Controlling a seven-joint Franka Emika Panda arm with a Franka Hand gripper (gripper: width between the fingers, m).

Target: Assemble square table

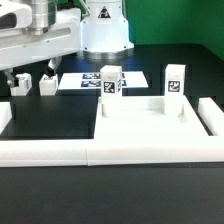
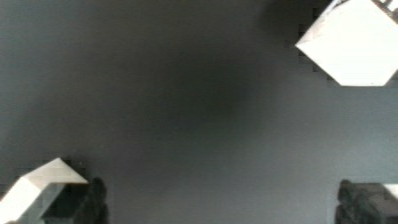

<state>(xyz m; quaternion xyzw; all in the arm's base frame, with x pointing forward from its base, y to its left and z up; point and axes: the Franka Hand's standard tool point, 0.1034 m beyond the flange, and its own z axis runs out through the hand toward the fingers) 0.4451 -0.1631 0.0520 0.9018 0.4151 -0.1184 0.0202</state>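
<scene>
The square tabletop slab (image 1: 145, 122) lies flat at the exterior view's right, against the front rail. Two white tagged legs (image 1: 110, 80) (image 1: 175, 78) stand upright at its far edge. Two more legs (image 1: 18, 83) (image 1: 47, 83) lie on the black table at the far left. My gripper (image 1: 30, 62) hangs above those two. In the wrist view the gripper (image 2: 222, 205) is open and empty over bare black table. One white leg (image 2: 347, 45) shows beside the left fingertip and another (image 2: 45, 180) at the upper right corner.
White border rails run along the front (image 1: 100, 152), the left (image 1: 5, 115) and the right (image 1: 210, 115). The marker board (image 1: 82, 82) lies flat behind the slab, between the two pairs of legs. The robot base (image 1: 105, 25) stands at the back.
</scene>
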